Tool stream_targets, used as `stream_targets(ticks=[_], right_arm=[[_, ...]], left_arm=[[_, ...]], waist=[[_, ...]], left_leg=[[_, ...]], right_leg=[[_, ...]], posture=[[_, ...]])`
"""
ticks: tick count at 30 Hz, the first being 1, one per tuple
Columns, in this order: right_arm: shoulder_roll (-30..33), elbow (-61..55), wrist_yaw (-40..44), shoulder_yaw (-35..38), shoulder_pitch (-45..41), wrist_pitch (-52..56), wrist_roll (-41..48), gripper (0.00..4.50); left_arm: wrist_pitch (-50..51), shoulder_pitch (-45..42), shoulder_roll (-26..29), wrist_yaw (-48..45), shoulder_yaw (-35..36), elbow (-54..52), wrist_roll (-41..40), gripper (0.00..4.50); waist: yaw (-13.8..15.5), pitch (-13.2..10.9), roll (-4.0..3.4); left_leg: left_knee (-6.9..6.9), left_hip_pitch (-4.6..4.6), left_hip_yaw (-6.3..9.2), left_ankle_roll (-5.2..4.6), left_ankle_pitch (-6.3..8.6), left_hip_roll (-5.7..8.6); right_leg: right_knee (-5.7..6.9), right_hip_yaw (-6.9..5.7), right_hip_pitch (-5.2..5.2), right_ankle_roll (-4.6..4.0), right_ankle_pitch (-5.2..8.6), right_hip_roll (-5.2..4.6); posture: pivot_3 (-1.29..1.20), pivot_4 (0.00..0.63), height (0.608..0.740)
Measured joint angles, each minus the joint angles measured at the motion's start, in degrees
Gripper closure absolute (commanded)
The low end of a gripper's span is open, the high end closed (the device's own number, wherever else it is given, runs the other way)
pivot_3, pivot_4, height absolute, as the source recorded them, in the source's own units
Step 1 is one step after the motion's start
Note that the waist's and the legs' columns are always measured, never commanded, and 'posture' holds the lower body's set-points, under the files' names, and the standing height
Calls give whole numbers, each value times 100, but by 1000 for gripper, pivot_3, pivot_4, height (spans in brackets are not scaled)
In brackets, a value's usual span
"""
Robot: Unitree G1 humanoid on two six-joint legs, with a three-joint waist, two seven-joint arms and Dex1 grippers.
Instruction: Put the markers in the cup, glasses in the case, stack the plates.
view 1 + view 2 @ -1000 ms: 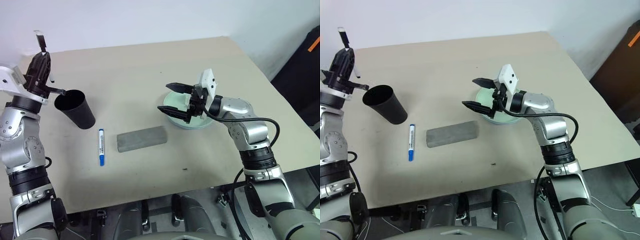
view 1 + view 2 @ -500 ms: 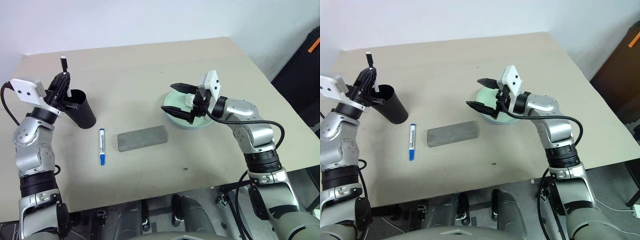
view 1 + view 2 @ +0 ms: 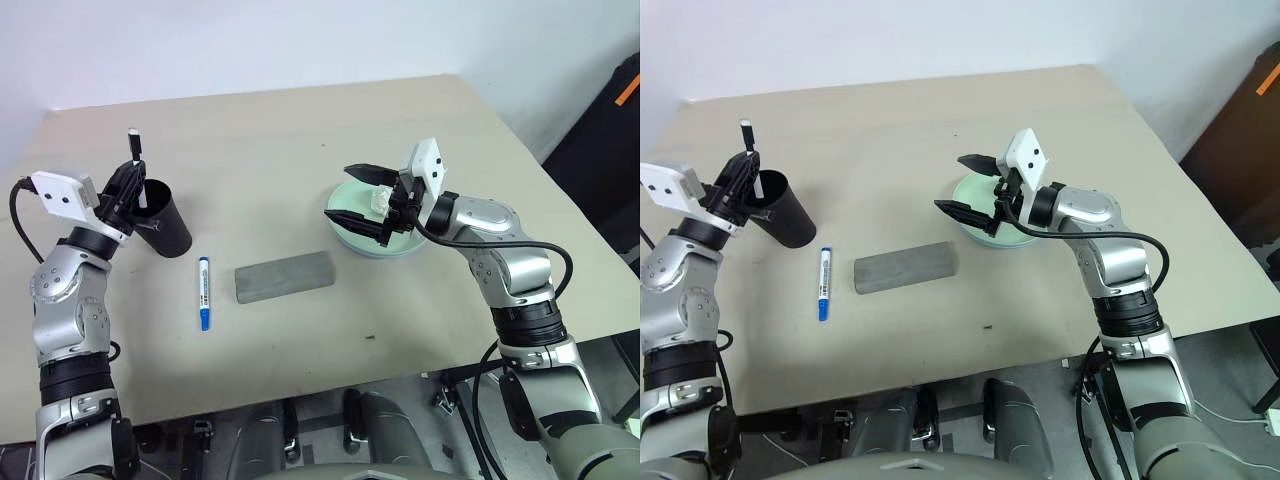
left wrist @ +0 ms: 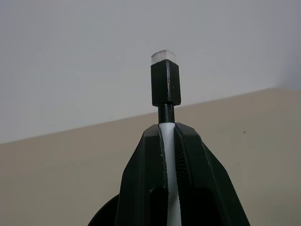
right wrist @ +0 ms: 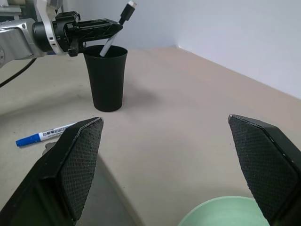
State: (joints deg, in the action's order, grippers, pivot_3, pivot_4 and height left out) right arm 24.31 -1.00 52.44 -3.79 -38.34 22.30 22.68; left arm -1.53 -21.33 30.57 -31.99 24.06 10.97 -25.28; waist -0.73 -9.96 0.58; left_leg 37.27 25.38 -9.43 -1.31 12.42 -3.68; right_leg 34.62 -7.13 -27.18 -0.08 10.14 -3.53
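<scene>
My left gripper [image 3: 133, 182] is shut on the black-capped marker [image 4: 165, 89], which stands steeply over the black cup [image 3: 166, 226]. The marker's white lower end dips inside the cup's rim [image 5: 106, 50]. The blue-capped marker [image 3: 203, 292] lies on the table in front of the cup. To its right lies the grey case [image 3: 284, 276], lid down. My right gripper [image 3: 338, 192] hovers open and empty well above the pale mint green plate [image 3: 378, 243]. The glasses are out of view.
The beige table [image 3: 300, 130] has bare room behind the cup and the plate. Its front edge runs close below the case. A dark piece of furniture [image 3: 610, 120] stands beyond the table's right corner.
My left gripper has come down and towards the cup with the black-capped marker, whose lower end now sits inside the rim. The right gripper has stayed open over the plate.
</scene>
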Motion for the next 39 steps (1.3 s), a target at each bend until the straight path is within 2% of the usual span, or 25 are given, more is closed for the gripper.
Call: stream_targets(ticks=[2,7,15,21,25,30,35,39], right_arm=[[0,0,2,0,0,-20,0,0],[0,7,13,0,0,-45,-7,0],[-1,13,30,-15,0,-116,-57,0],[-22,14,55,-16,0,-136,-54,0],[-31,16,86,-16,0,-135,-39,0],[-39,345,210,13,-69,-155,9,0],[-70,847,366,6,-340,-353,-23,0],[-100,1363,547,-30,-657,-630,-167,0]], left_arm=[[-1,21,1,5,1,-15,-4,4482],[-1,38,8,41,2,-24,-17,2856],[0,79,38,86,2,-21,-18,17],[30,130,66,90,4,-55,-39,17],[434,207,251,134,65,-354,-171,17],[1765,547,952,462,314,-1481,-370,17],[2958,904,1059,961,528,-2732,-799,17],[4137,1296,946,1656,779,-3995,-1605,17]], waist=[[0,0,0],[1,0,0],[0,0,0],[0,0,0],[-7,0,0],[-10,-3,0],[-4,-3,0],[-11,-3,1]], left_leg=[[0,-1,0,0,0,0],[1,-1,0,0,0,0],[2,0,0,0,0,0],[3,0,0,0,0,0],[2,0,0,0,0,-1],[-1,1,1,1,0,-1],[0,1,-1,1,0,0],[-3,0,-2,1,0,0]], right_leg=[[1,0,0,-2,1,0],[3,0,0,-2,1,-1],[3,0,0,1,-1,-1],[3,0,0,0,0,-1],[4,1,-2,1,0,0],[2,2,-4,-11,8,0],[1,5,-1,-12,8,-2],[2,8,-3,-5,3,0]], posture=[[0,150,740],[0,150,740],[0,150,740],[0,150,740],[0,150,740],[0,150,740],[0,150,740],[0,150,740]])
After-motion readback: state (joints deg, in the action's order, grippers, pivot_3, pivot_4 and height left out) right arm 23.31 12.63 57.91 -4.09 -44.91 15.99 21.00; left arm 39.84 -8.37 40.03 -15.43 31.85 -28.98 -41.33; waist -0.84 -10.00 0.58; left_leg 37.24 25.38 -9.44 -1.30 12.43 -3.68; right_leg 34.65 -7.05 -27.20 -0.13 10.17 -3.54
